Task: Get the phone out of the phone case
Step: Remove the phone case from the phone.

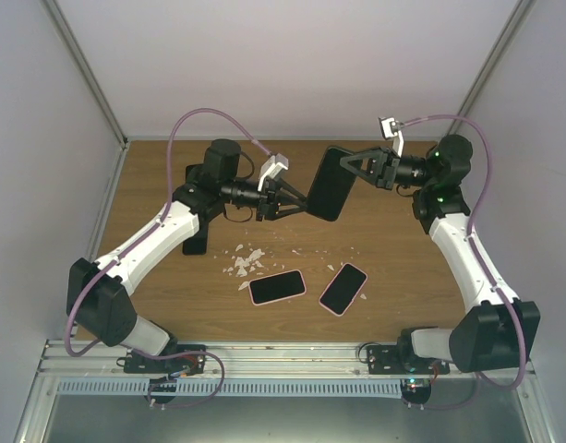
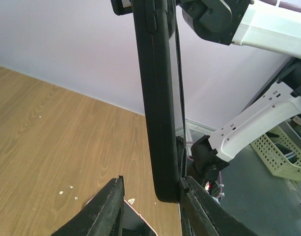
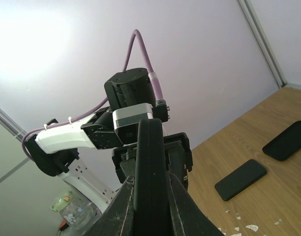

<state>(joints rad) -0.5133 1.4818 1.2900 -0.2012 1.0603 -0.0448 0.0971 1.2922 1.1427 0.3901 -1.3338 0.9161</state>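
A black phone in its black phone case (image 1: 327, 183) hangs upright in the air between both arms. My right gripper (image 1: 349, 166) is shut on its upper part; in the right wrist view both fingers (image 3: 128, 196) press on the case (image 3: 150, 167), seen edge-on. My left gripper (image 1: 303, 203) straddles the lower end. In the left wrist view (image 2: 152, 182) it is open: the right finger (image 2: 189, 191) touches the case (image 2: 157, 98), the left finger (image 2: 113, 196) stands apart. A thin dark edge runs along the case's right side.
Two phones in pink cases (image 1: 277, 286) (image 1: 343, 288) lie on the wooden table (image 1: 393, 249) near the front. White scraps (image 1: 246, 261) lie beside them. A black phone (image 1: 195, 242) lies under the left arm. Two black slabs (image 3: 240, 179) (image 3: 287, 140) show in the right wrist view.
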